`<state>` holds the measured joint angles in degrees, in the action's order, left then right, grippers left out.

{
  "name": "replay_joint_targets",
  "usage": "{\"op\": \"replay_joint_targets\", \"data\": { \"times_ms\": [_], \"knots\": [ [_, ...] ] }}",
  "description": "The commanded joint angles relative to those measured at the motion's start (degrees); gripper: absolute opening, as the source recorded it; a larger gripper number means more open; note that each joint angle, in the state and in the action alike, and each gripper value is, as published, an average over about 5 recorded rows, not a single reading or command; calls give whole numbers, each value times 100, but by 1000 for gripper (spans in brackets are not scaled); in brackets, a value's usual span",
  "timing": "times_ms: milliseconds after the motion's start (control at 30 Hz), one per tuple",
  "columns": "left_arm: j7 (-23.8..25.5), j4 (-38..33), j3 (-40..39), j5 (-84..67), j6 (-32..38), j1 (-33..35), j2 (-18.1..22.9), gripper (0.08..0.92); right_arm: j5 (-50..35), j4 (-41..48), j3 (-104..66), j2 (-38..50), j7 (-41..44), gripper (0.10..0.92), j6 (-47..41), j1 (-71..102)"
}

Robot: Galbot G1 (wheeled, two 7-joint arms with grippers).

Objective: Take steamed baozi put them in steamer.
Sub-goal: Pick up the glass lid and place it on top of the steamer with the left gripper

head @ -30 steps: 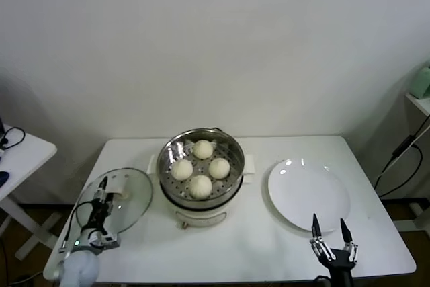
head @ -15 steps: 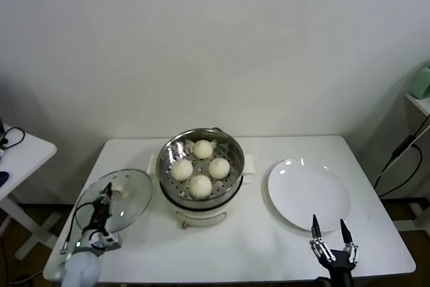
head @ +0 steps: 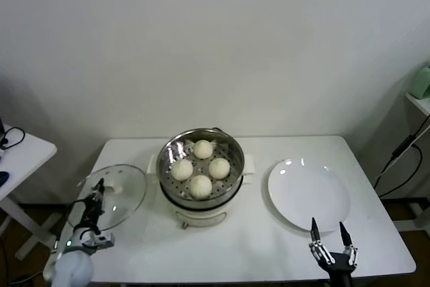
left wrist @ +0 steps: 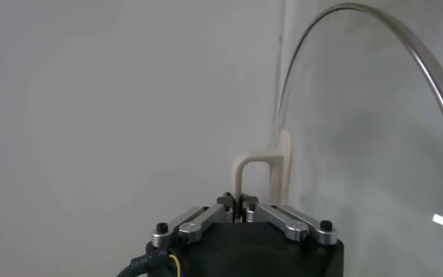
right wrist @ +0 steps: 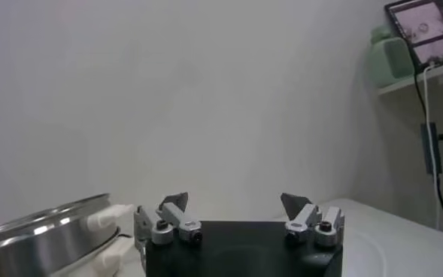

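L gripper (head: 99,189) clamped on glass lid's (head: 111,196) handle (left wrist: 257,171); R gripper (head: 328,234) idle, jaws apart; four baozi (head: 200,185) in steamer (head: 200,169).

No readable text, label, brand, number or sign shows on anything in view.

The table (head: 255,247) fills the lower half of the head view. The steamer (head: 201,173) stands at its centre, with four steamed baozi (head: 200,187) on the tray inside. The plate (head: 309,194) lies just right of the steamer. The glass lid (head: 117,196) sits tilted at lower left, its handle in the left gripper (head: 101,183). The right gripper (head: 328,234) is at the bottom right, before the plate. A side table (head: 17,159) shows at the left edge.
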<state>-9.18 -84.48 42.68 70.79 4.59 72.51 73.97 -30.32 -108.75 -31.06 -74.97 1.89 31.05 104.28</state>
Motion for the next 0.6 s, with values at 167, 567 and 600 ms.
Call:
{"op": "replay_joint_targets", "data": {
  "times_ms": [167, 567, 600],
  "knots": [
    [484, -1768, 65, -413, -732, 494, -366, 136, 67, 27, 2, 21, -2, 823, -22, 25],
    [1157, -2728, -208, -403, -1723, 488, -674, 136, 114, 19, 13, 49, 0, 823, -43, 45],
    [1223, -2794, -238, -412, -1794, 476, -714, 136, 120, 24, 13, 53, 0, 823, -46, 47]
  ]
}}
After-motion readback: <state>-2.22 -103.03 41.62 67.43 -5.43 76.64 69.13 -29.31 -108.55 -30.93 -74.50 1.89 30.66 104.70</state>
